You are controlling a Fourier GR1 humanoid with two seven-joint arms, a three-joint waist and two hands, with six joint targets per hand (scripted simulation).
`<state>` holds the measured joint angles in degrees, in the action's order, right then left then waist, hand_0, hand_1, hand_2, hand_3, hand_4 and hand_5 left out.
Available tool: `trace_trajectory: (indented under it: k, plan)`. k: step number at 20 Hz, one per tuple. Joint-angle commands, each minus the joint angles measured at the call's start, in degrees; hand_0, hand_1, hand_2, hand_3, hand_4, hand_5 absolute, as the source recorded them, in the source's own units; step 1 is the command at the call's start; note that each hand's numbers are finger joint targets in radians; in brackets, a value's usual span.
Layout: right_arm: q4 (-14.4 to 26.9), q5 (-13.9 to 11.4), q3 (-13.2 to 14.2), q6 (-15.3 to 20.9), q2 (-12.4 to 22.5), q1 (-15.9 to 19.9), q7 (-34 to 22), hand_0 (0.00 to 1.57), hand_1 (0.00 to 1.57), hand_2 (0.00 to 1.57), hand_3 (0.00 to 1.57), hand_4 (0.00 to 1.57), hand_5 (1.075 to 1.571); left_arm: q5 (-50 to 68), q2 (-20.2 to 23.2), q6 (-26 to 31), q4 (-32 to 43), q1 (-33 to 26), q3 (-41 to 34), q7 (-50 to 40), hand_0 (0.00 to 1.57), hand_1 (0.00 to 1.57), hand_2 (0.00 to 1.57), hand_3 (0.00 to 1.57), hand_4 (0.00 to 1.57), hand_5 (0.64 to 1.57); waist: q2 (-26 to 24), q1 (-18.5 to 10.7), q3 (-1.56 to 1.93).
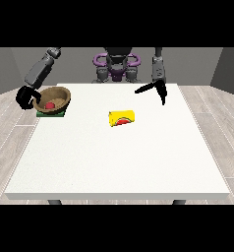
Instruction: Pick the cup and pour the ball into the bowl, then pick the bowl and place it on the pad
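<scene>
From the front view, the white surface [119, 157] is a broad, smooth slab with straight edges, and most of its near half lies open. The task's things sit toward the far side.

Near the far corner at the view's left, a brown bowl [52, 99] with a round rim and a wood-like look rests tilted on a flat dark green pad [51, 113], close to the surface's edge. A small red ball [49, 105] lies inside the bowl. The hand at the view's left [25, 97] is black and sits against the bowl's outer rim, its fingers curled round that rim.

Around the middle of the surface, well apart from the bowl, a yellow cup [122, 117] lies on its side, a short cylinder with a red patch showing low on it. Bare surface surrounds it on all sides.

The hand at the view's right [157, 89] hovers above the far part of the surface, near its right edge, fingers straight and spread, holding nothing.
</scene>
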<state>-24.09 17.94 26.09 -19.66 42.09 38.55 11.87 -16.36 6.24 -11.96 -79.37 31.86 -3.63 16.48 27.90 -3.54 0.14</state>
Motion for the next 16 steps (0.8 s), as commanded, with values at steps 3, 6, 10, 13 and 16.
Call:
trace_trajectory:
  k: [3,6,10,13,16]
  plan:
    - [3.71,-1.47,0.22,-1.24,4.32,2.27,2.5,1.57,1.57,1.57,0.0,1.03,1.569,-1.51,0.35,-0.19,-9.22,0.23,1.76,-5.38,0.0,0.0,0.0,0.0,0.0,1.564,3.16,0.12,0.03]
    - [3.38,-3.33,-1.27,-0.84,3.77,2.17,5.22,1.57,1.57,1.57,0.44,1.03,1.571,-2.11,-0.66,-1.15,-10.8,-0.26,2.15,-7.4,0.0,0.0,0.0,0.0,0.0,1.563,3.44,1.3,-0.01]
    - [7.41,1.61,2.99,-4.18,6.46,5.07,-1.64,1.57,1.57,1.57,0.0,0.84,1.569,-1.45,0.0,0.5,-13.5,-4.34,2.9,-5.94,0.0,0.0,0.0,0.0,0.0,1.565,2.28,0.23,-0.04]
    - [6.98,-0.05,0.97,-4.56,5.19,3.7,-1.92,1.57,1.57,1.57,0.0,0.71,1.569,-2.08,-1.46,-0.34,-13.34,-3.13,3.31,-10.84,0.0,0.0,0.0,0.0,0.0,1.566,-1.58,2.27,-0.05]
    - [7.7,-0.04,0.98,-4.14,3.48,1.91,-0.45,1.57,1.57,1.57,0.81,0.74,1.571,-0.31,-0.55,1.83,-14.79,-6.18,3.25,-9.04,0.0,0.0,0.0,0.0,0.0,1.566,-1.42,0.64,-0.06]
